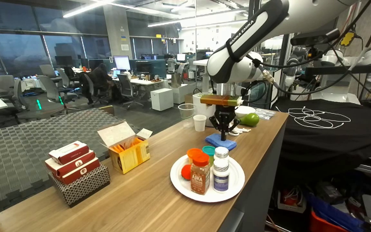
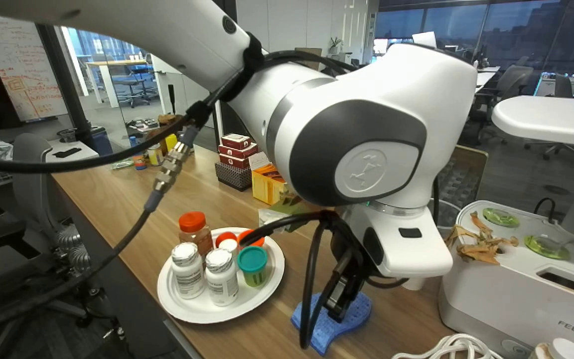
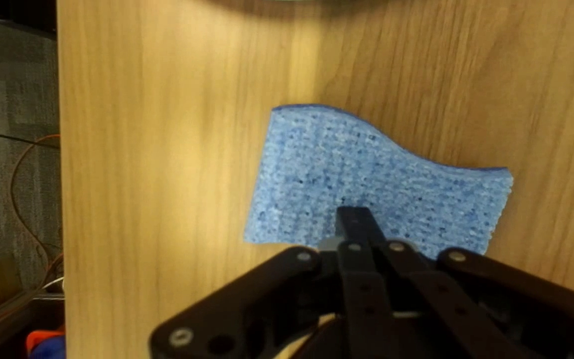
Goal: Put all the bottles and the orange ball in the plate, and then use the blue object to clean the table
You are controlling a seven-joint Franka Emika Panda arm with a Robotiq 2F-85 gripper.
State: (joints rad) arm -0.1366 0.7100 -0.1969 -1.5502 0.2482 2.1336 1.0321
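The end effector [image 1: 223, 138] hangs low over the wooden counter [image 1: 153, 196], its fingers [image 3: 359, 227] drawn fully together, and their tips meet the upper face of the blue sponge [image 1: 213, 139]; whether they pinch any of it cannot be told. The sponge lies flat on the counter, near the white plate [image 1: 237, 175] yet apart from it, and the wrist view shows its porous face and one wavy edge. On the plate stand the Ajika spice bottle [image 1: 200, 178] with its orange-red cap, a white pill bottle [image 1: 221, 183] with a blue label just beside it, and another white pill bottle [image 1: 221, 152], which shows behind the labelled one in an exterior view. The orange ball [image 1: 185, 172] sits there too, partly covered by the spice bottle. A small green container [image 2: 253, 274] with a teal top and an orange-topped container [image 1: 193, 151] share the plate. Well apart from it, red-and-white boxes [image 1: 71, 164] are stacked on a patterned box [image 1: 80, 187], near a yellow carton [image 1: 130, 159] with raised flaps and orange packets inside. A white paper cup [image 1: 200, 123] stands beside a clear plastic cup [image 1: 187, 111], and a green fruit [image 1: 250, 119] lies just beside a white bowl [image 1: 242, 111].
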